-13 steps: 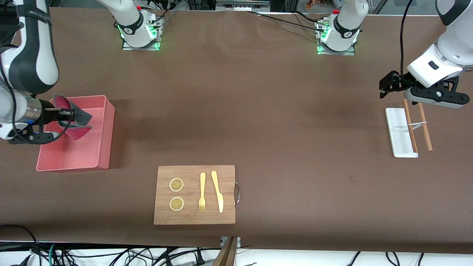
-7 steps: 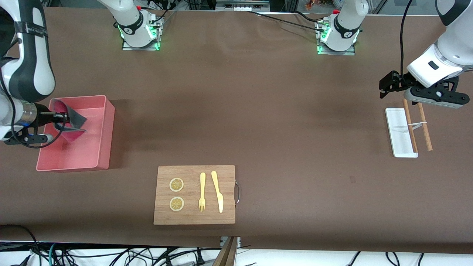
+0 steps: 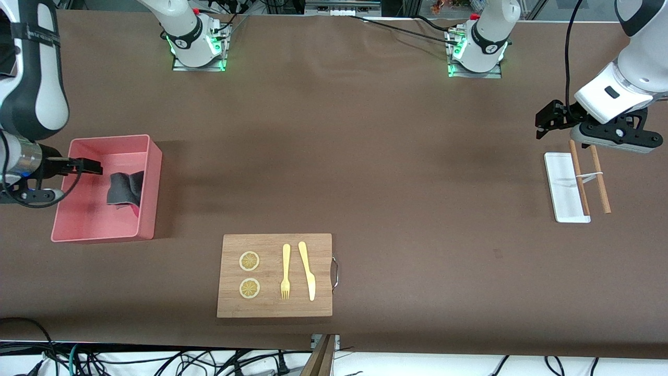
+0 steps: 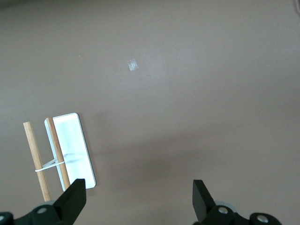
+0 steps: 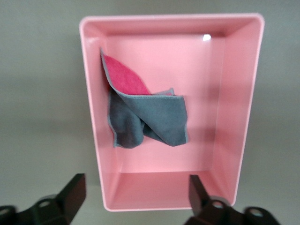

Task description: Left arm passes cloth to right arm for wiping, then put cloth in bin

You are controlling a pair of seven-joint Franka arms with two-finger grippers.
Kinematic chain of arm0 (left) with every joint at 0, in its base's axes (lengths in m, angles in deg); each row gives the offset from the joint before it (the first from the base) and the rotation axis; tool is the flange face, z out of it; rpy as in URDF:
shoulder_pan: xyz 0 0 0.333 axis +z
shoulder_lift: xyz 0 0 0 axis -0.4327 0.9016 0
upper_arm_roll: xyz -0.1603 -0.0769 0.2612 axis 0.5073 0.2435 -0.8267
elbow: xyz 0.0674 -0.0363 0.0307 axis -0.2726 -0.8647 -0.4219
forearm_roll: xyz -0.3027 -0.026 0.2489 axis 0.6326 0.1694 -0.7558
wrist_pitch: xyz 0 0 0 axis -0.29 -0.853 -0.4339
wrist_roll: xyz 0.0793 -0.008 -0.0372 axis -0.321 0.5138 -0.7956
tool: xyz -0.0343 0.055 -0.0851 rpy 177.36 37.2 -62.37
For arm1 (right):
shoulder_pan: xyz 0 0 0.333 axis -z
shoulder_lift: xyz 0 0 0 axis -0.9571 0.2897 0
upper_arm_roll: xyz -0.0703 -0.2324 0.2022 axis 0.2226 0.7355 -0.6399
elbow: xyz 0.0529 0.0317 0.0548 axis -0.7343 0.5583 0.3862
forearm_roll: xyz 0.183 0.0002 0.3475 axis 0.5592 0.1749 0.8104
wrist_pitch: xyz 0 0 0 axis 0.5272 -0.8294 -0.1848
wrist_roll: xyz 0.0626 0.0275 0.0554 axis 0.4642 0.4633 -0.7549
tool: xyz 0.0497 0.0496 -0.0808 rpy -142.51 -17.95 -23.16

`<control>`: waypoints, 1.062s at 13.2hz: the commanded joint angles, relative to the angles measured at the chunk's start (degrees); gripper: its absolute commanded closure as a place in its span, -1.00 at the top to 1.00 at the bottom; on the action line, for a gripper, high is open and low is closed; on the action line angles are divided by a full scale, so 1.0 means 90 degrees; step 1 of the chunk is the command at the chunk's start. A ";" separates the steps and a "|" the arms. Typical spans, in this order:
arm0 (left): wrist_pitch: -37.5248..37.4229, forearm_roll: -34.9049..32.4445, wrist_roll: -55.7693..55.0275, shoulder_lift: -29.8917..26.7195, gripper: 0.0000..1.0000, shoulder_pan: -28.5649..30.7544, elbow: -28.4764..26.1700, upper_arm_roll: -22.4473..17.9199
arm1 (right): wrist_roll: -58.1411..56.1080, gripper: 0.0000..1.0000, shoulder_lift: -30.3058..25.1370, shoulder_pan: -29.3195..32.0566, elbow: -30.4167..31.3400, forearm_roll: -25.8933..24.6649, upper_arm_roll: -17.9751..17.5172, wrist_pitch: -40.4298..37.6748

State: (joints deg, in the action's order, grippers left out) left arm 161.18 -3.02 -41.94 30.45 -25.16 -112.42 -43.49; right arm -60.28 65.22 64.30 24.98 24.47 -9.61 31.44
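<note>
Lighting was even and bright from overhead. Soft shadows fell on the counter point(image 3: 365, 172) beside the bin point(image 3: 148, 209) and cutting board point(image 3: 275, 308). A small glare spot showed on the bin's floor in the right wrist view. Wrist views looked slightly soft; front view stayed sharp.

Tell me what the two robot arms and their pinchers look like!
The right arm is white with a black strip, a silver wrist and a slim all-black right gripper. The left arm is white with a black band, a thin black cable beside it, and a white boxy hand carrying the black-fingered left gripper. Both bases glow green.
</note>
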 commanded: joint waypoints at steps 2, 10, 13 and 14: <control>-0.0120 -0.0169 0.0091 0.0020 1.00 -0.0014 0.0132 0.0010 | 0.0301 1.00 -0.0943 0.0028 -0.0087 0.0161 -0.0398 -0.0483; -0.0129 -0.0169 0.0081 0.0020 1.00 -0.0014 0.0132 0.0010 | 0.1123 1.00 -0.1482 0.0038 -0.1055 0.0133 -0.1249 -0.2351; -0.0129 -0.0169 0.0081 0.0020 1.00 -0.0014 0.0132 0.0010 | 0.1104 1.00 -0.1492 0.0038 -0.1074 0.0113 -0.1249 -0.2351; -0.0129 -0.0169 0.0081 0.0020 1.00 -0.0024 0.0132 0.0010 | 0.1113 1.00 -0.1492 0.0038 -0.1074 0.0113 -0.1259 -0.2361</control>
